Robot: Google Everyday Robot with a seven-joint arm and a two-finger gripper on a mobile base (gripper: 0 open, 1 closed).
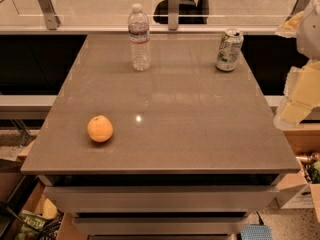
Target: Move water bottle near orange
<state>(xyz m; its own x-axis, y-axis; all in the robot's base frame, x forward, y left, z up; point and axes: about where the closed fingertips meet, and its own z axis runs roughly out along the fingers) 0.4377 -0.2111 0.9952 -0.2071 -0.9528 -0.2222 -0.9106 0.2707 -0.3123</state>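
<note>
The water bottle (139,38) is clear and ribbed with a white cap. It stands upright at the far edge of the grey table (190,134), left of centre. The orange (100,128) lies on the near left part of the table, well apart from the bottle. My gripper (295,104) is at the right edge of the view, beside the table's right side. It is far from both the bottle and the orange and holds nothing that I can see.
A green-and-white soda can (229,50) stands at the far right of the table. A glass railing with metal posts (173,6) runs behind the table. Cardboard boxes (305,184) stand on the floor at the right, and bags lie at the lower left.
</note>
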